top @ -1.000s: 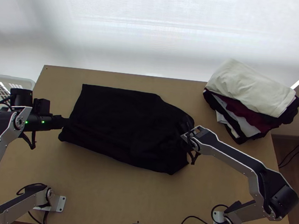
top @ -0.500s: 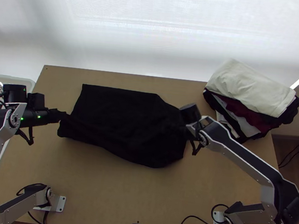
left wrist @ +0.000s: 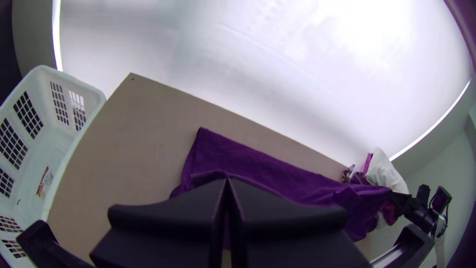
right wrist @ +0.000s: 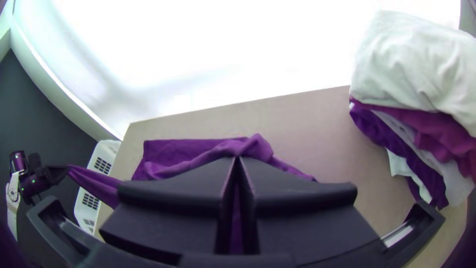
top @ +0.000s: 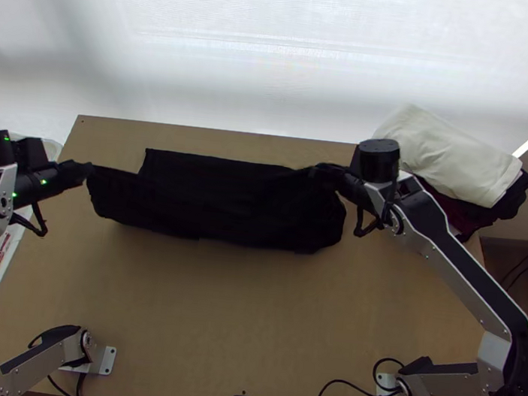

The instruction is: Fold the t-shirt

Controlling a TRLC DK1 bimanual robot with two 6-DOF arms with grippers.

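The dark shirt [top: 218, 204] is on the bench [top: 213, 321], stretched between the two arms. Its far strip lies flat with a straight edge, while the near layer is pulled up at both ends. The left tool [top: 88, 170] is clenched on a corner, drawn out past the shirt's left end, likely to keep the cloth taut so the layer does not sag into creases. The right tool [top: 319, 171] is closed on gathered fabric by the shirt's far edge, at its right part, probably to bring that side over and line it up with the strip beneath. Holding at opposite ends lets the layer travel as one sheet.

I judge this a lengthwise fold under way, roughly midway. The left end seems to need bringing level with the far edge before either grip is let go; uneven pulling could skew the fold or drag the flat strip. The basket [left wrist: 43, 94] stands beyond the shirt's left end, and the clothes pile [top: 449, 157] beyond its right, out of the fold's path.
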